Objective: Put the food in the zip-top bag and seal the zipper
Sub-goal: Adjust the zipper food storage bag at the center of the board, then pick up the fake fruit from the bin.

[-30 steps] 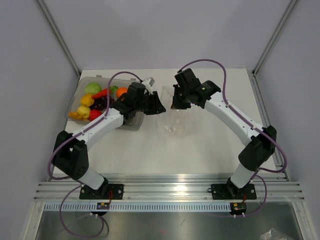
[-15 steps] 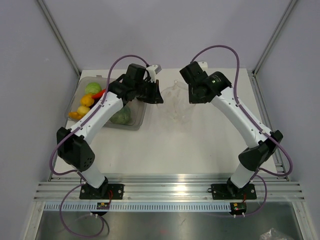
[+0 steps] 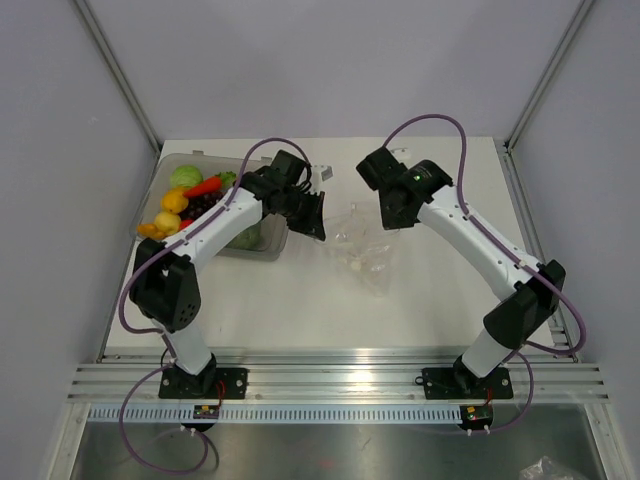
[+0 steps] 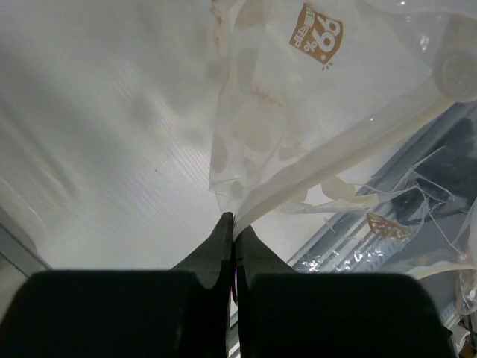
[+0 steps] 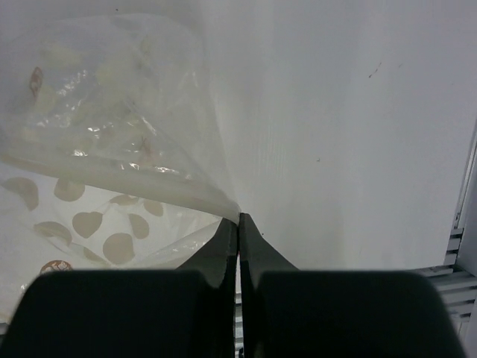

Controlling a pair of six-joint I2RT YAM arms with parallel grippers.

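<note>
The clear zip-top bag (image 3: 362, 256) hangs crumpled between my two grippers, its lower part near the table. My left gripper (image 3: 320, 220) is shut on the bag's mouth edge; in the left wrist view its tips (image 4: 234, 219) pinch the whitish zipper (image 4: 335, 148). My right gripper (image 3: 386, 218) is shut on the other end; in the right wrist view its tips (image 5: 238, 216) pinch the zipper (image 5: 149, 186) with the bag (image 5: 97, 112) spread to the left. The food (image 3: 190, 200) lies in the grey tray (image 3: 262, 250): a green piece, a red one, yellow ones, dark grapes.
The tray stands at the table's left, under my left arm. A wall post rises at each back corner. An aluminium rail (image 3: 340, 375) runs along the near edge by the arm bases.
The right gripper moved right, away from the left one, and the left one shut on the bag. The bag dropped from stretched high between them to sagging toward the table.
</note>
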